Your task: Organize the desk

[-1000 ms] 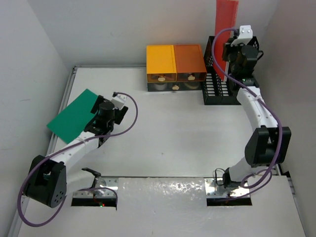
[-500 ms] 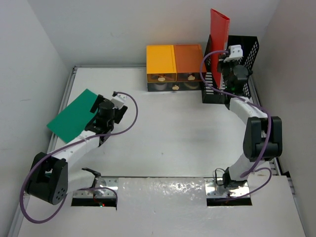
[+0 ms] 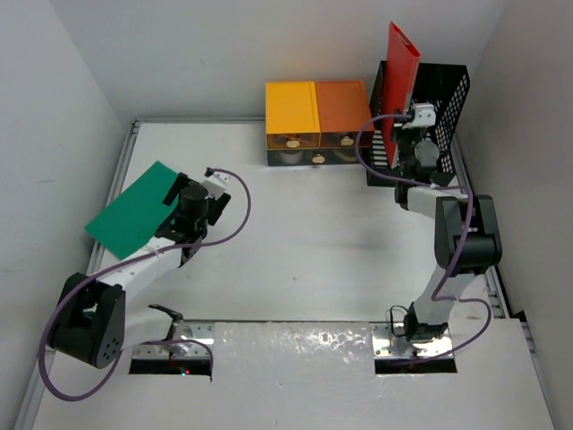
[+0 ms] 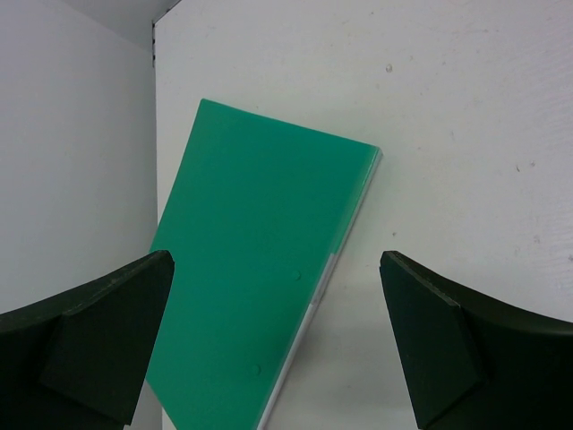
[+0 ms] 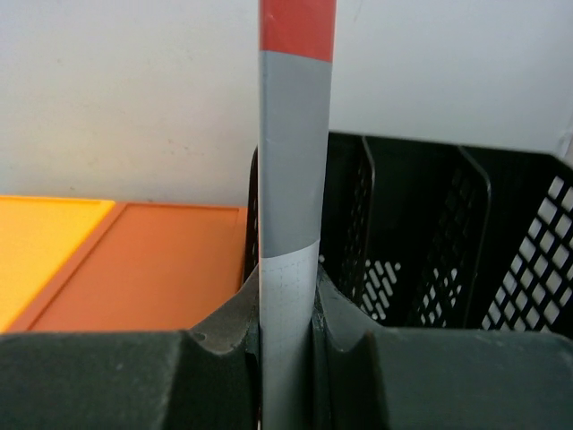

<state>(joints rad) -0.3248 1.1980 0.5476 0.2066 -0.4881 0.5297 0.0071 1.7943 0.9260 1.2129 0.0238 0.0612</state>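
The desk (image 3: 304,242) fills the top view, arms bolted at its near edge. At its back right stands a black mesh rack (image 3: 450,94), with a drawer unit (image 3: 318,112) just to its left. There the right gripper (image 5: 286,309) is clamped on a red folder (image 3: 401,76), upright at the rack's left wall; can't tell if its bottom edge is in a slot. Best approach: keep it vertical, align it with a divider gap, and lower it slowly or it snags the mesh. Over at the left edge, the left gripper (image 4: 277,340) hangs wide open over a green folder (image 4: 260,269).

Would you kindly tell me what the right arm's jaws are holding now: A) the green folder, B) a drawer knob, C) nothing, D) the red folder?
D: the right wrist view shows the jaws pinching the upright red folder from both sides; the green folder lies flat on the desk.
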